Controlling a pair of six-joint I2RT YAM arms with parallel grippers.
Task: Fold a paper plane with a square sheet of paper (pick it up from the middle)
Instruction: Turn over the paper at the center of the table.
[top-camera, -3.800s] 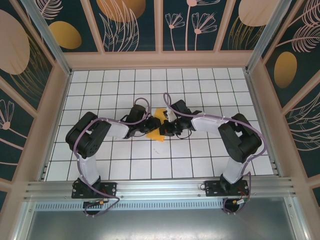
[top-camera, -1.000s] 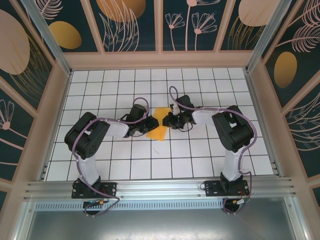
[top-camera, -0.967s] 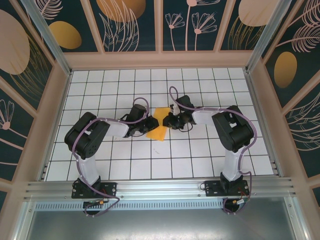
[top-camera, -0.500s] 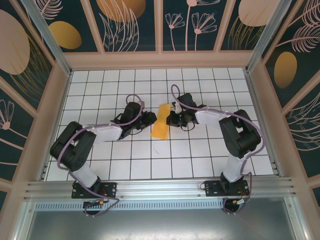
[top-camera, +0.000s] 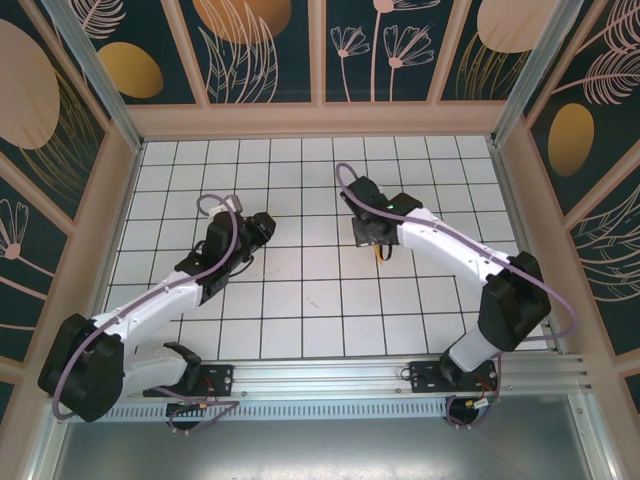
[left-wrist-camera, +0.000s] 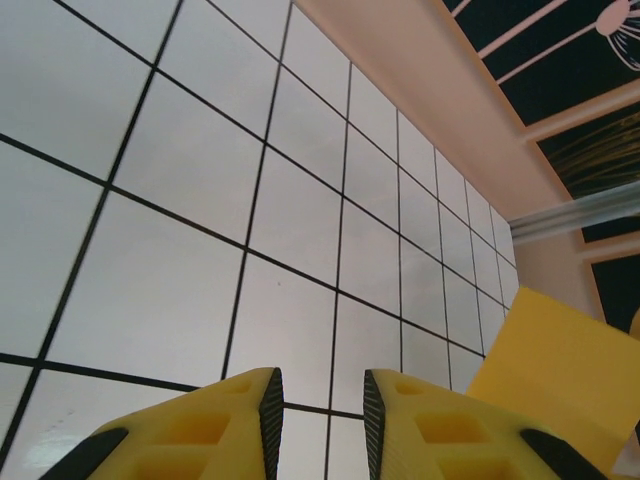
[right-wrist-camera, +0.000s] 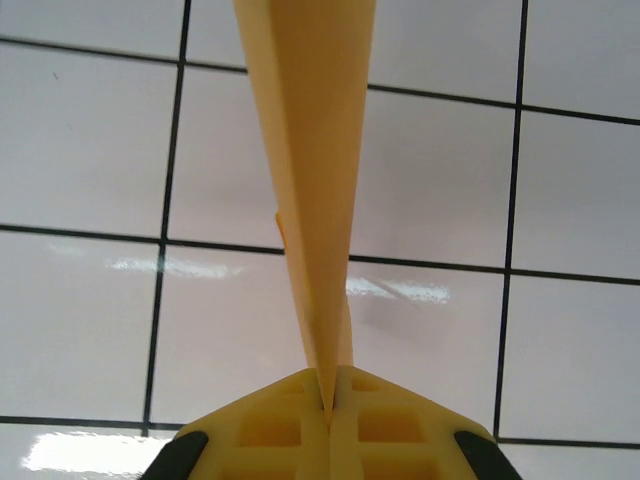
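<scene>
My right gripper (right-wrist-camera: 327, 400) is shut on the paper plane (right-wrist-camera: 310, 150), the orange-yellow paper folded slim. It stands edge-on between the pads and tapers down into them, above the white grid table. From above, the right gripper (top-camera: 372, 238) sits right of the table's middle and covers nearly all of the paper plane (top-camera: 381, 251); just a sliver shows below it. My left gripper (left-wrist-camera: 320, 420) is open, with nothing between its fingers. It (top-camera: 262, 226) is well to the left of the paper. A corner of the paper plane (left-wrist-camera: 560, 370) shows at the lower right of the left wrist view.
The white grid table (top-camera: 320, 310) is walled in by a pinkish frame (top-camera: 320, 120) with dark painted panels. An aluminium rail (top-camera: 320, 378) runs along the near edge by the arm bases. Open tiles lie between the two grippers.
The left gripper let go of the paper, opened and drew back to the left. The right gripper shut on the paper and carried it a little right; it now hangs edge-on.
</scene>
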